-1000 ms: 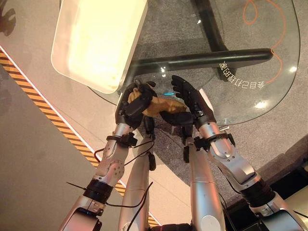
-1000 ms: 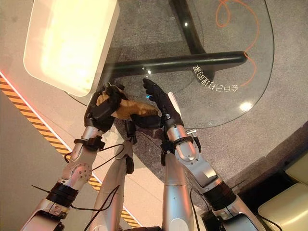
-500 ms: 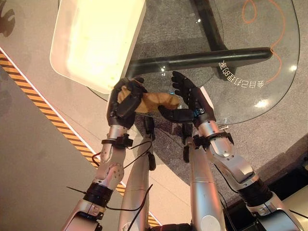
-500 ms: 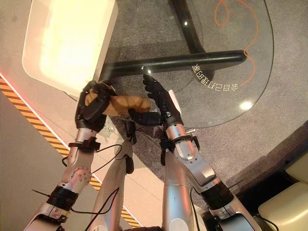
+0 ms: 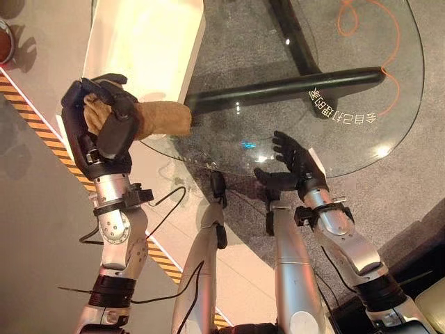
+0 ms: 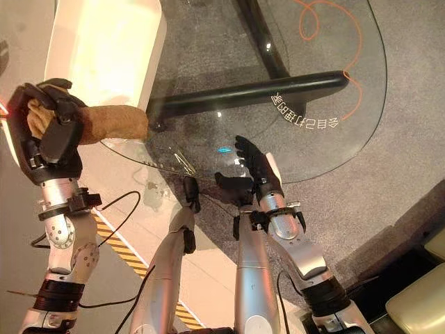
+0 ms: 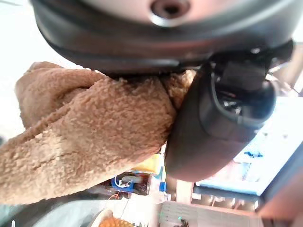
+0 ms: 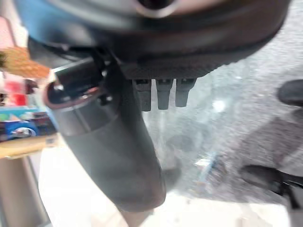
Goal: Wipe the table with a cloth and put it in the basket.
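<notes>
Fingers of the left hand [image 5: 104, 129] are curled tight round a tan fleecy cloth [image 5: 156, 118], thumb clamped over the bunched end — the left wrist view shows the pile pressed against the palm and a thick roll of it running out past the thumb. The cloth's free end sticks out sideways from the fist toward the robot's right, reaching across the near corner of the basket to the rim of the glass table [image 5: 361, 149]. It hangs in the air there; whether its tip touches the glass cannot be told.

Just beyond the left hand sits the white basket [image 5: 149, 42], a long pale tub with rounded corners, its inside washed out by bright light. It stands at the table's left side, and its near end lies directly behind the held cloth.

The right hand [image 5: 295, 160] is well apart from the left, at the near edge of the table, fingers straight and spread, thumb out to the side, holding nothing. It appears to hover at or just over the glass rim.

Through the round clear top show a black T-shaped table base [image 5: 292, 80], grey carpet, some white lettering on the glass and an orange cord [image 5: 400, 52] looping at the far right. A yellow-and-black striped tape line [image 5: 42, 132] crosses the pale floor on the left — the left arm stands above it.
</notes>
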Tool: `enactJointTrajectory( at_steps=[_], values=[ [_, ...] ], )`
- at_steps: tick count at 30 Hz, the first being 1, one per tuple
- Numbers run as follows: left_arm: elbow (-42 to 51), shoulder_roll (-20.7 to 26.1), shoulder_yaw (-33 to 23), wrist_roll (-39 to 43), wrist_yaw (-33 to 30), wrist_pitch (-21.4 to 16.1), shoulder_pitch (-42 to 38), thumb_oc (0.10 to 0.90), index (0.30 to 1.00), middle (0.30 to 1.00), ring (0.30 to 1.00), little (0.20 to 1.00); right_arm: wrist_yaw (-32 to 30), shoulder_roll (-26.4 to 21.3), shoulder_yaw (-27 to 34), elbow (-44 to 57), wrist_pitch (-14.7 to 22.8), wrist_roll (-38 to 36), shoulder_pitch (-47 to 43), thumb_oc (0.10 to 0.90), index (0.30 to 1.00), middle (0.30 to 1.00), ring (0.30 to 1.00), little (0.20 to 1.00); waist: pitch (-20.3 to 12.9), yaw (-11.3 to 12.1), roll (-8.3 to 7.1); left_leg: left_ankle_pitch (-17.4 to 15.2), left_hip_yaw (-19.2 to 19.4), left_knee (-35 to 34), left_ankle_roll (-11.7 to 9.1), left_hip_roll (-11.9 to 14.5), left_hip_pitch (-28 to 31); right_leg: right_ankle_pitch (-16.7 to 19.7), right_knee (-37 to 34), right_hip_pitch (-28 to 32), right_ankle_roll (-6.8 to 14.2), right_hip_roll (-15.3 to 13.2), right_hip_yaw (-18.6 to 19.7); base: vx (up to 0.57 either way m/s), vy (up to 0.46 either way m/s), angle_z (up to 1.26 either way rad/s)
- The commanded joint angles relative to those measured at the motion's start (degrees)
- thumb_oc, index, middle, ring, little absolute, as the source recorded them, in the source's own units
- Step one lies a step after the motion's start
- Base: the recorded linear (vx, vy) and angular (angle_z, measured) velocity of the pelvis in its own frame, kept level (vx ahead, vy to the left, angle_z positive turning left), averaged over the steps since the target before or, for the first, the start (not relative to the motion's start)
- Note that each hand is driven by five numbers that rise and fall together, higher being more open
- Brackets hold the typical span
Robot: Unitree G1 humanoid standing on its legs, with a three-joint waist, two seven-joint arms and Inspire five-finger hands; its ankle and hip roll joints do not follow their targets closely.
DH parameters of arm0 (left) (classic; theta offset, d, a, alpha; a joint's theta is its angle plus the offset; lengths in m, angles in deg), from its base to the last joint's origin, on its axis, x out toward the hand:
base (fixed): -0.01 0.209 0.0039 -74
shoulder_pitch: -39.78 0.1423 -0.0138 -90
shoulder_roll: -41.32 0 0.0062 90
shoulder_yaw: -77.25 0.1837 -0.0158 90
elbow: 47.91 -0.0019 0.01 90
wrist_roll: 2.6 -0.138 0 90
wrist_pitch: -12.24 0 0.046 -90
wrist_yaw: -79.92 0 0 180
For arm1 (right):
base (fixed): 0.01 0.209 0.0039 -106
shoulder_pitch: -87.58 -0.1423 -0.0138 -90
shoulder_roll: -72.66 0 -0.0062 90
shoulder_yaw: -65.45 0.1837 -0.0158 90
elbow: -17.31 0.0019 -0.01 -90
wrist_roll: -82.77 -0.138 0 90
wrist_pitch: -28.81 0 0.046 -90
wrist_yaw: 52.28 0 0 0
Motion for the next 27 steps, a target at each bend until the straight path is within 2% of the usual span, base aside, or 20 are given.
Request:
enactJointTrajectory(
  at_steps=[1,7,9,13,20,27],
  values=[
    [7.0,3.8,-10.8,-7.6,-8.2,-5.8,-5.7,0.1,0.3,0.3,0.3,0.2,3.4,-3.0,-0.2,1.9,1.0,-0.2,-0.4,0.8,0.9,0.9,0.9,0.9,-1.4,-0.9,3.67,-7.4,-1.5,8.7,-2.3,-1.0,-0.1,6.2,-9.8,1.0,0.6,3.5,3.0,0.04,0.138,-0.03],
    [1.8,8.5,-13.6,-14.1,-16.3,0.0,-9.7,0.1,0.3,0.3,0.3,0.2,5.7,-5.1,-1.6,-1.1,-0.2,-0.6,-0.5,0.8,0.9,0.9,0.9,0.9,-1.4,-1.6,4.59,-7.5,-0.8,9.7,-2.7,-1.1,-0.9,5.9,-8.9,-0.4,0.5,3.4,4.3,0.03,0.124,-0.03],
    [-0.9,10.3,-13.7,-15.8,-18.3,2.6,-11.7,0.1,0.3,0.3,0.3,0.2,6.7,-5.7,-2.2,-1.9,-0.8,-0.8,-0.9,0.8,0.9,0.9,0.9,0.9,-1.4,-1.9,4.83,-7.6,-0.6,10.2,-2.9,-1.1,-1.4,5.8,-8.6,-1.0,0.6,3.2,4.8,0.04,0.135,0.02],
    [-6.9,13.5,-13.0,-17.3,-20.2,5.8,-15.0,0.1,0.3,0.3,0.3,0.2,8.0,-7.1,-3.4,-3.0,-2.2,-1.2,-1.6,0.8,0.9,0.9,0.9,0.9,-1.4,-2.4,4.84,-7.8,-0.2,11.4,-3.1,-1.0,-2.9,5.9,-8.0,-2.4,0.7,3.0,5.6,0.03,0.101,0.04],
    [-16.2,17.6,-9.4,-18.7,-22.3,8.1,-21.6,0.1,0.3,0.3,0.3,0.2,7.8,-8.9,-5.4,-6.5,-1.4,-3.6,-3.3,0.8,0.9,0.9,0.9,0.9,-1.4,-2.9,4.06,-8.5,0.3,13.1,-3.2,-0.5,-6.0,6.4,-7.4,-5.4,1.2,2.7,6.4,0.03,0.063,0.01],
    [-23.3,18.9,-5.5,-18.5,-21.8,9.8,-26.6,0.1,0.3,0.3,0.3,0.2,8.0,-8.8,-6.4,-8.8,-0.9,-4.0,-5.0,0.8,0.9,0.9,0.9,0.9,-1.4,-3.4,3.19,-9.2,0.4,15.2,-3.2,-0.5,-9.6,6.8,-6.3,-8.7,1.6,2.9,6.9,0.02,0.029,0.01]
  ],
)
